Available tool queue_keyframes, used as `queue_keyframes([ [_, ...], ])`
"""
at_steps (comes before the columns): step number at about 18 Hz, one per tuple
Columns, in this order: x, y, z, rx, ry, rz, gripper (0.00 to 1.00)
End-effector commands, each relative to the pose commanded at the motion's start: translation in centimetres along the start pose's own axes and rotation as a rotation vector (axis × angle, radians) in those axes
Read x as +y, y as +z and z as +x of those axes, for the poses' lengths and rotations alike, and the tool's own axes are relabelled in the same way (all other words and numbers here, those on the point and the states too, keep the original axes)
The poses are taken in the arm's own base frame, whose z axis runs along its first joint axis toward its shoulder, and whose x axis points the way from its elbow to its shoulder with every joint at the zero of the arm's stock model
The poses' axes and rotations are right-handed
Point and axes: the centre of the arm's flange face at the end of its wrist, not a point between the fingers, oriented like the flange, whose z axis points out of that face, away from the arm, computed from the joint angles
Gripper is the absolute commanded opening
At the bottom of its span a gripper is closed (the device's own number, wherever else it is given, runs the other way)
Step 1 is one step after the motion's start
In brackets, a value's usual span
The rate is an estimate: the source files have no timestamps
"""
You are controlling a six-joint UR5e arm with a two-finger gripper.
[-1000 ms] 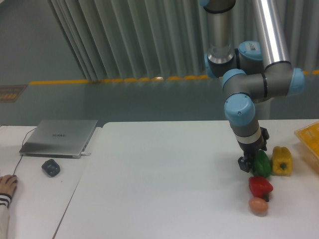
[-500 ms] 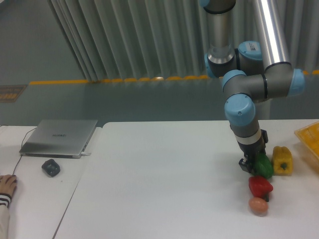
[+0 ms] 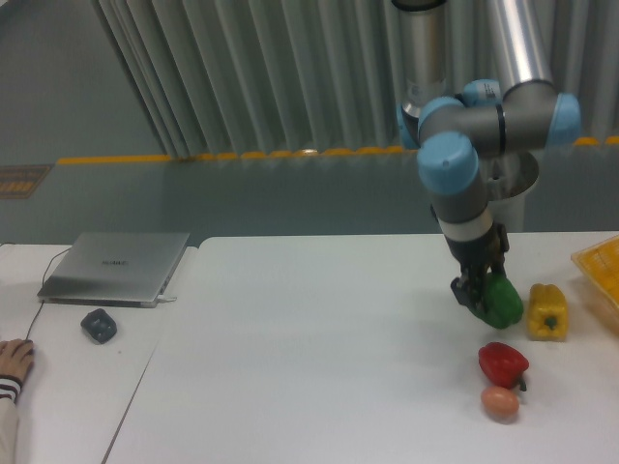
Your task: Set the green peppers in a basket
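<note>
A white table point(image 3: 319, 338) stands in front of a grey corrugated wall, and a yellow line runs along the floor behind it. The UR5e arm point(image 3: 464, 184) comes down from the top right side. Its gripper point(image 3: 481, 295) is closed around the green pepper point(image 3: 501, 302) and holds it above the table surface, with the dark fingers on the left side of the pepper.

From the green pepper, the yellow pepper point(image 3: 545, 311) is at 3 o'clock, just beside it, standing on the table. The red pepper point(image 3: 504, 363) lies at 6 o'clock, and a small orange egg-shaped object point(image 3: 500, 402) lies just below the red one. The yellow-orange basket point(image 3: 602, 267) is at about 2 o'clock, at the right edge of the view, and only a part of it is visible.

On a second table at the left lie a closed silver laptop point(image 3: 116, 267) and a dark computer mouse point(image 3: 98, 325). A person's hand point(image 3: 14, 360) rests at the left edge.
</note>
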Motion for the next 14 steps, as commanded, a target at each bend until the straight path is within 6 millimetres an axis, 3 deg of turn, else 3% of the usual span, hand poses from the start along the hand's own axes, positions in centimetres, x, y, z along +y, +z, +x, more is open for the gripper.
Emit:
queue_keyframes([
  [6, 10.8, 2.2, 5.6, 0.026, -0.127, 0.018, 0.52],
  [11, 20.0, 3.6, 12.1, 0.022, -0.118, 0.036, 0.52],
  [14, 24.1, 6.8, 15.4, -0.004, -0.101, 0.104, 0.52],
])
